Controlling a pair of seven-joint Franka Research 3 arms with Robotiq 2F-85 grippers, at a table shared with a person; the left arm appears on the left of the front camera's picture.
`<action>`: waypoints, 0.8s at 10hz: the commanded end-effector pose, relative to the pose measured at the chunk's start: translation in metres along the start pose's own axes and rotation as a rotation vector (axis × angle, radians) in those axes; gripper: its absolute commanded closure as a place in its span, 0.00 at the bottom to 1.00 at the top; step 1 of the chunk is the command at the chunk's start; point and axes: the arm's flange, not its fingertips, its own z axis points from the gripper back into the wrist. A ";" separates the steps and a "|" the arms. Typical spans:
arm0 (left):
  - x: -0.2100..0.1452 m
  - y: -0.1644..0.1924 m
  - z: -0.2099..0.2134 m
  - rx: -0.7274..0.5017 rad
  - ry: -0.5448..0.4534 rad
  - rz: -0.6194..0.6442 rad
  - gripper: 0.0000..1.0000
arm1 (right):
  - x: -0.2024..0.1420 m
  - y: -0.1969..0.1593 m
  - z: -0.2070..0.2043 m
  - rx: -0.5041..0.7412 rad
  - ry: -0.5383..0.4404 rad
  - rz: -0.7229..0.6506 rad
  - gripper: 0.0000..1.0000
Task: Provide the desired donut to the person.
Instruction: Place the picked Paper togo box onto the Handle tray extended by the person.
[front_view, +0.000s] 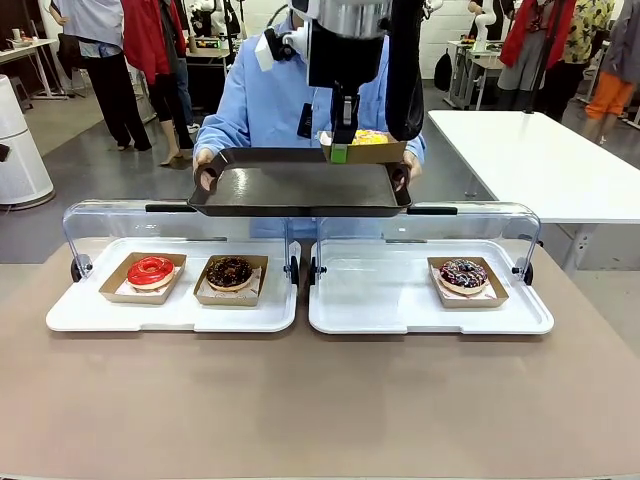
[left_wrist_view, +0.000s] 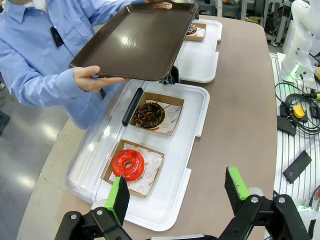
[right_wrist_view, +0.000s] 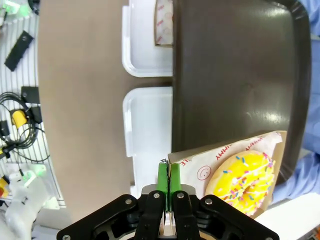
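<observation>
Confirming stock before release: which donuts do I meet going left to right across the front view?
Red glazed donut → chocolate donut → yellow sprinkled donut in its cardboard tray, held up → dark sprinkled donut.

Red donut: laid in a brown card box at the left of the left white tray.
Chocolate donut: laid in its own box, just right of the red one, on the same tray.
Dark sprinkled donut: laid in a box at the right end of the right white tray.
Clear lids: stood open along the far side of both trays.
Brown table: both trays are set on it, side by side.
White table: seen far off on the right.
</observation>
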 end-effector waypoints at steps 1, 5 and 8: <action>0.001 -0.001 0.000 -0.002 -0.014 0.004 0.00 | -0.008 -0.019 -0.011 -0.038 0.008 0.000 0.98; 0.001 -0.001 0.000 -0.002 -0.014 0.004 0.00 | -0.016 -0.043 -0.052 -0.021 -0.034 0.019 0.98; 0.001 -0.001 0.000 -0.002 -0.014 0.004 0.00 | -0.027 -0.061 -0.075 -0.025 -0.015 -0.010 0.98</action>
